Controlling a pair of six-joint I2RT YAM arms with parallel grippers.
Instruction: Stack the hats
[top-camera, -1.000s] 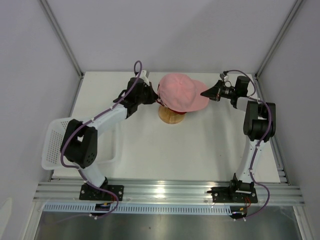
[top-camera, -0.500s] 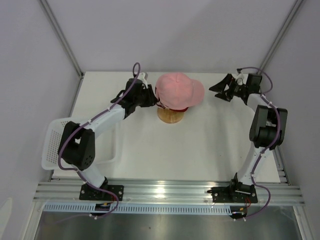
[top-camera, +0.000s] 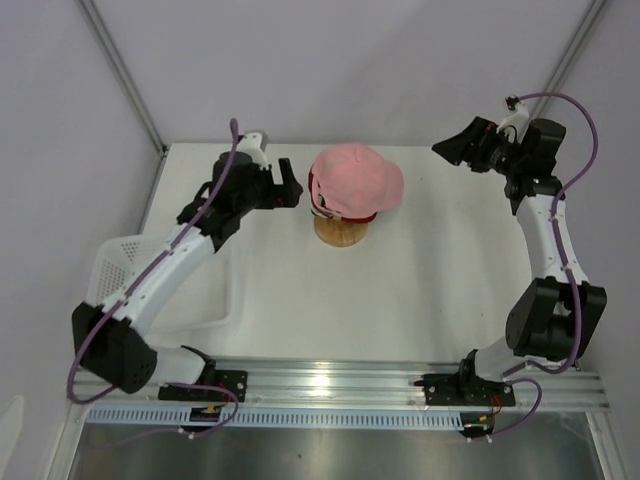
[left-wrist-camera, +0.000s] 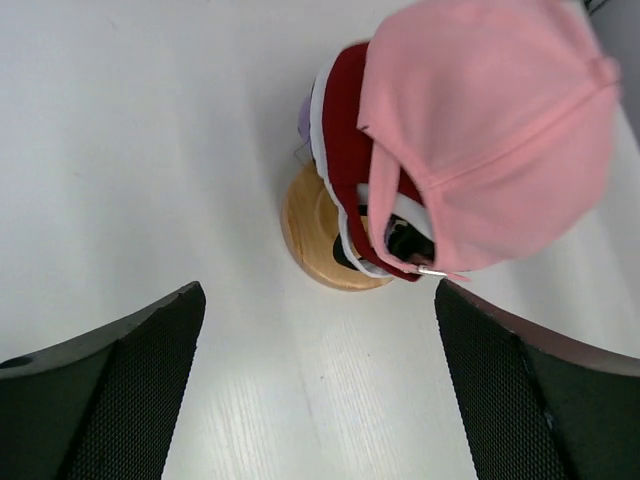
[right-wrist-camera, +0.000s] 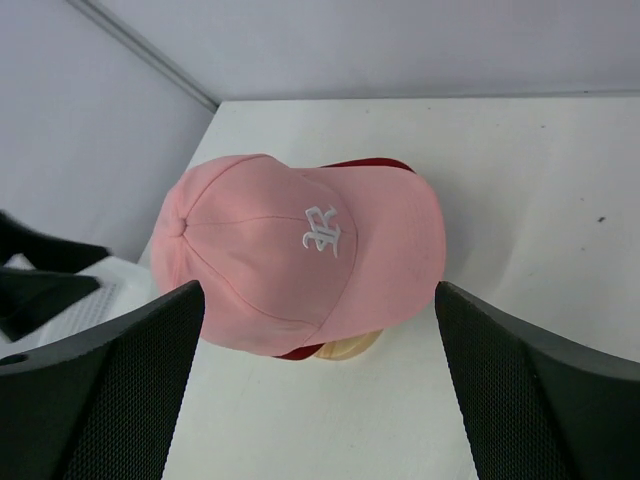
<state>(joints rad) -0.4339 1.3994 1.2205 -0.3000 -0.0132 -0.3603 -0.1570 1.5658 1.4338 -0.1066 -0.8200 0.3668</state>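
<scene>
Upper centre of the overhead view: hats (top-camera: 345, 200) stacked on a wooden stand (top-camera: 343, 233), pink cap (top-camera: 358, 172) on top. Bare table (top-camera: 400, 300) all round, widest toward the lower frame; mesh basket (top-camera: 108, 268) at the left edge. Just left of the stack, left gripper (top-camera: 291, 186), fingers spread wide, holding and touching nothing. At upper right, well apart, right gripper (top-camera: 448, 150), likewise wide open and empty. Only in the left wrist view: lavender rim under the pink. Only in the right wrist view: white embroidered mark on the pink crown.
</scene>
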